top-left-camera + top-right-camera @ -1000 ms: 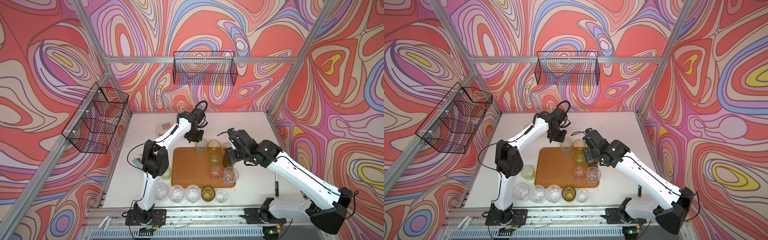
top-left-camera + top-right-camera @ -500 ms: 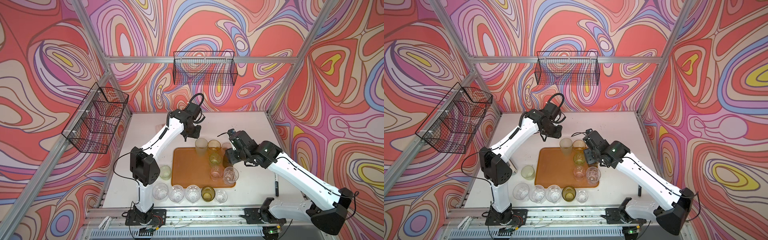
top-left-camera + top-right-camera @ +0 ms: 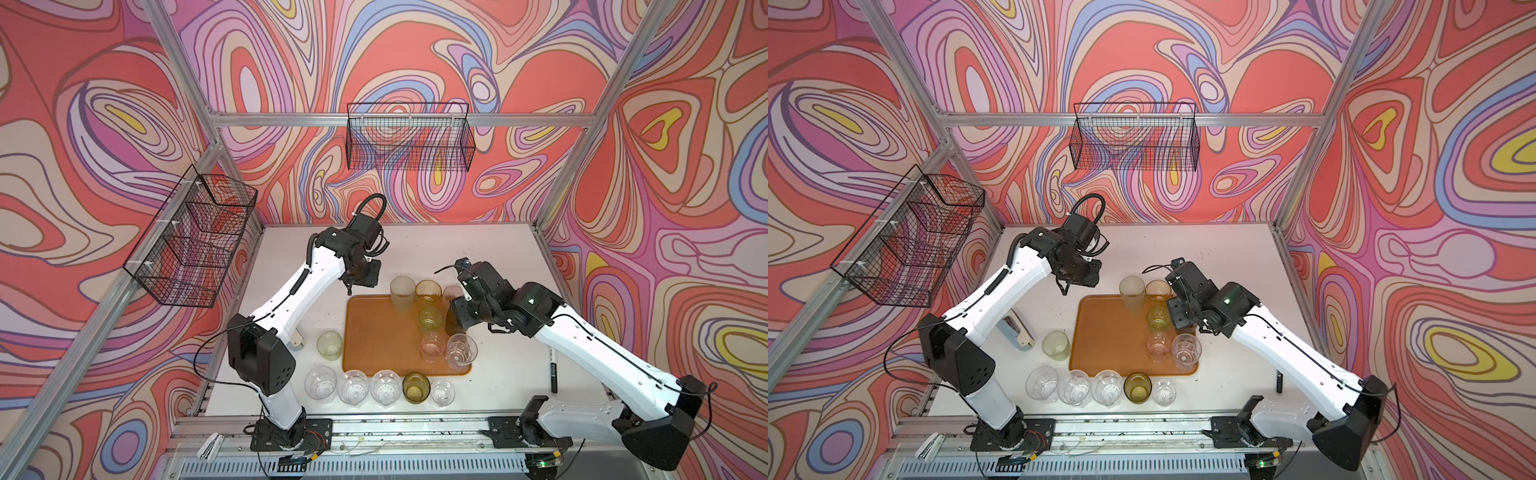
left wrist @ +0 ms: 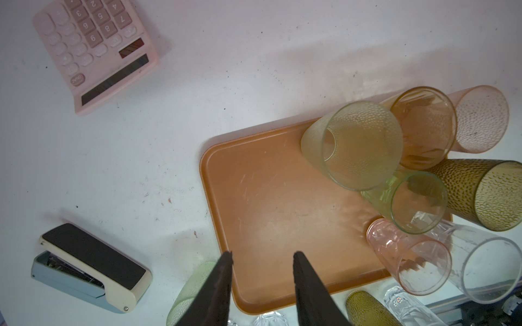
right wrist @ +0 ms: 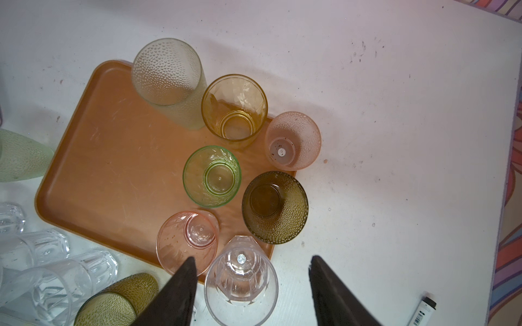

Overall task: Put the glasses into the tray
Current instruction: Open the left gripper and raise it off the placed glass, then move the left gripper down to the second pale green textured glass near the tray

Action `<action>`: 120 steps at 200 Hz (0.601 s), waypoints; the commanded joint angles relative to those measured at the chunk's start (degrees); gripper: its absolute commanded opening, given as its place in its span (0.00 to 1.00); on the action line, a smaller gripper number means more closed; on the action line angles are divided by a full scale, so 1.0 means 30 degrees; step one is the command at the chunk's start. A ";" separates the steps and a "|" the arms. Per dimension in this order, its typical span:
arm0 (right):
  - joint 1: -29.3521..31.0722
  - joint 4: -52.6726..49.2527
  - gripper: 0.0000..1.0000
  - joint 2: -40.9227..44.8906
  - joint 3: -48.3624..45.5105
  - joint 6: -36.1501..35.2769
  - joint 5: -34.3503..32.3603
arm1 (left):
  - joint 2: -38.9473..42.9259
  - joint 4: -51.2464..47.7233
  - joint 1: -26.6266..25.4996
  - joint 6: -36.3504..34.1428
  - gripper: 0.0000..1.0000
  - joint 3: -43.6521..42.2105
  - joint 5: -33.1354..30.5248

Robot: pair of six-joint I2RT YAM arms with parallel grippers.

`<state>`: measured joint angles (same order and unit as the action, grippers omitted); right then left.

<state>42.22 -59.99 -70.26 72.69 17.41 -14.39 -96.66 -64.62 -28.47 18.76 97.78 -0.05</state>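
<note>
The orange-brown tray holds several glasses along its right side: a tall frosted one, amber, green, pink and clear. A dotted pink glass and a brown one stand at its right rim. A pale green glass and a front row of clear and olive glasses stand on the table. My left gripper hangs open and empty, high over the tray's left side. My right gripper is open above the clear glass, holding nothing.
A pink calculator and a stapler lie left of the tray. A black marker lies on the right. Black wire baskets hang on the back wall and the left wall.
My left gripper has opened, let go of the tall frosted glass on the tray, and drawn up and back to the left. The right arm has not moved.
</note>
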 commanded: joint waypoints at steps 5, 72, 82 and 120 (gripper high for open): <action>0.0120 0.0450 0.65 -0.0021 -0.0198 -0.0152 0.0042 | 0.1669 -0.0638 0.1020 0.0503 0.40 -0.1248 0.0448; 0.0122 0.0773 0.65 -0.0403 -0.0271 -0.0456 0.0128 | 0.3836 -0.2241 0.2506 0.1140 0.40 -0.3824 0.0080; 0.0137 0.0784 0.65 -0.0400 -0.0293 -0.0457 0.0154 | 0.4121 -0.2366 0.2750 0.1185 0.40 -0.4301 0.0105; 0.0121 0.0863 0.65 -0.0231 -0.0337 -0.0500 0.0125 | 0.5050 -0.2820 0.3213 0.1304 0.41 -0.5780 -0.0039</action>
<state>42.22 -58.26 -71.11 72.40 16.38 -14.11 -83.85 -69.41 -19.57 21.50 82.52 0.93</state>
